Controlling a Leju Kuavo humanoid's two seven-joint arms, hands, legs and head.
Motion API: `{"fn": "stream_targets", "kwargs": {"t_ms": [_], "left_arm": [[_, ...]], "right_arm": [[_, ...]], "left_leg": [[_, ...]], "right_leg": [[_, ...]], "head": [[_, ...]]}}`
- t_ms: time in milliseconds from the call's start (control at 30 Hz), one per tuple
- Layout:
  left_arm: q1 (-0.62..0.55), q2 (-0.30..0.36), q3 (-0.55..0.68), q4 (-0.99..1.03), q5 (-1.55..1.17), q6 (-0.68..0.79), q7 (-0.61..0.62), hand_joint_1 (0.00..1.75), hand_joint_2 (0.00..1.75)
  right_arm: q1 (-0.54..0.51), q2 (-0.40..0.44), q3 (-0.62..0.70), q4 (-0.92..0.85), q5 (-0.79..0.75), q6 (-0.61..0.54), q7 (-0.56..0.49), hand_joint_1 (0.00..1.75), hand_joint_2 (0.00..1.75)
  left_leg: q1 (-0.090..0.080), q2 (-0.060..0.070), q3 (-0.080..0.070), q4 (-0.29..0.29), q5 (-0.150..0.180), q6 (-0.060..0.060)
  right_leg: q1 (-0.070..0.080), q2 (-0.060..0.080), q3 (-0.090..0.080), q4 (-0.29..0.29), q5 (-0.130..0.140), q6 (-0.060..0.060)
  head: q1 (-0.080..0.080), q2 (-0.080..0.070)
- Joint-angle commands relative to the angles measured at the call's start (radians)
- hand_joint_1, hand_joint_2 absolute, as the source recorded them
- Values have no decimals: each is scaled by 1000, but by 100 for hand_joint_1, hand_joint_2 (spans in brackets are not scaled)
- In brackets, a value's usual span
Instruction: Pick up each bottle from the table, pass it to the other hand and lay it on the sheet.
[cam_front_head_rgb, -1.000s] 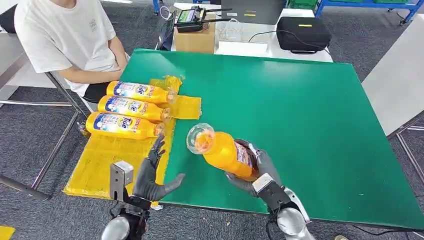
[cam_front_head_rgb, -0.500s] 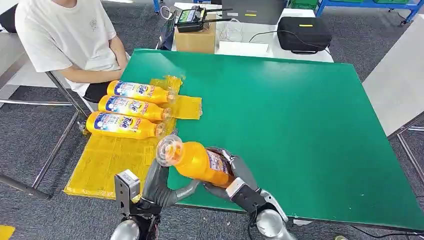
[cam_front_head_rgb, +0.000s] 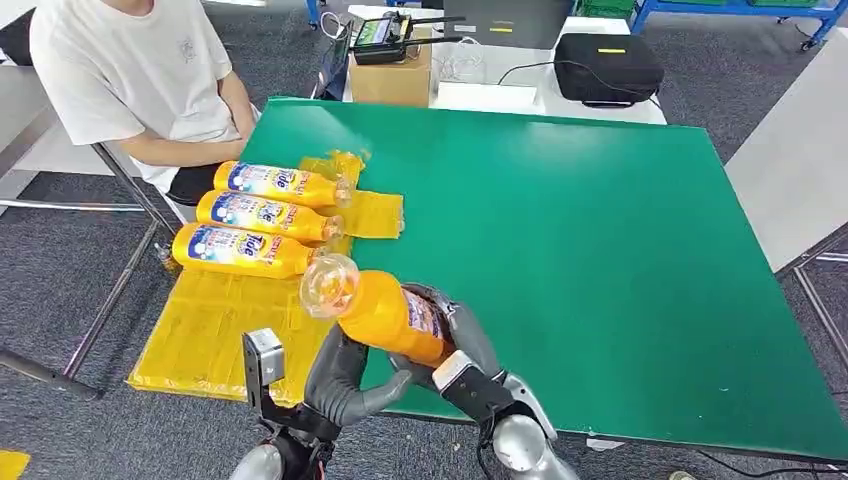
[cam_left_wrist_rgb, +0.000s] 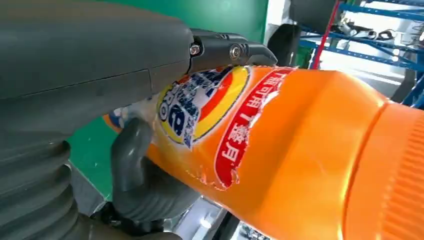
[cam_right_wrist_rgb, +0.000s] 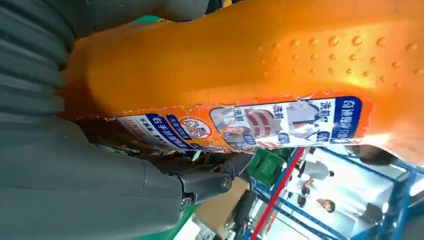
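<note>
An orange detergent bottle (cam_front_head_rgb: 385, 318) hangs over the green table's (cam_front_head_rgb: 600, 240) near left corner, its clear cap pointing at the yellow sheet (cam_front_head_rgb: 205, 325). My right hand (cam_front_head_rgb: 462, 350) grips its labelled lower end (cam_right_wrist_rgb: 280, 120). My left hand (cam_front_head_rgb: 340, 375) comes up from below and cups the bottle's middle, fingers (cam_left_wrist_rgb: 225, 50) and thumb pressed on the label (cam_left_wrist_rgb: 210, 105). Three more orange bottles (cam_front_head_rgb: 278, 183) (cam_front_head_rgb: 262, 213) (cam_front_head_rgb: 240, 250) lie side by side on the sheet's far part.
A person in a white shirt (cam_front_head_rgb: 125, 70) sits at the table's far left corner, close to the sheet. A cardboard box (cam_front_head_rgb: 390, 78) and a black case (cam_front_head_rgb: 605, 65) stand on the white table behind. The sheet's near half is bare.
My right hand carried the bottle leftward to the table's corner. My left hand, open a second ago, rose under the bottle and closed against it.
</note>
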Motion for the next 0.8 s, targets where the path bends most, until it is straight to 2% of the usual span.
{"fn": "stream_targets", "kwargs": {"t_ms": [33, 200, 300, 333, 467, 567, 800], "left_arm": [[-44, 43, -41, 81, -35, 78, -21, 0, 175], [-51, 35, -30, 88, -35, 104, -18, 0, 175], [-65, 7, 12, 105, -72, 236, -51, 0, 175], [-70, -5, 36, 99, 21, 186, -57, 0, 175], [-53, -8, 70, 28, 104, 154, -92, 0, 175], [-22, 5, 104, -27, 137, 136, -125, 0, 175], [7, -5, 147, -73, 161, 78, -128, 0, 175]], "right_arm": [[-81, -1, 35, 54, -8, 11, 14, 175, 175], [-81, 4, 53, 64, -9, 11, 14, 175, 175], [-88, 10, 79, 82, -21, 15, 25, 175, 175], [-93, 13, 91, 91, -34, 19, 25, 175, 175], [-106, 10, 114, 110, -75, 56, 17, 175, 175], [-112, 22, 168, 133, -75, 119, 28, 175, 175], [-129, 40, 244, 188, -66, 145, 41, 175, 175]], "left_leg": [[0, 1, 1, -2, 0, 2], [0, 0, 2, -3, 1, 3], [0, 0, 2, -2, 0, 3], [0, 0, 2, -2, 0, 2], [0, 0, 0, -1, 0, 2], [0, 1, 2, -3, 0, 3], [1, 1, 2, -3, 0, 2]], "right_leg": [[0, 1, 0, -1, 0, -3], [1, 1, 2, -3, 1, -4], [1, 0, 2, -2, 1, -4], [1, 1, 1, -1, 1, -3], [0, 0, 0, 0, 0, -2], [1, 2, 1, -2, 1, -5], [2, 1, 1, -3, 1, -5]], "head": [[0, 0], [0, 0], [0, 0], [0, 0], [0, 0], [0, 0], [0, 0]]}}
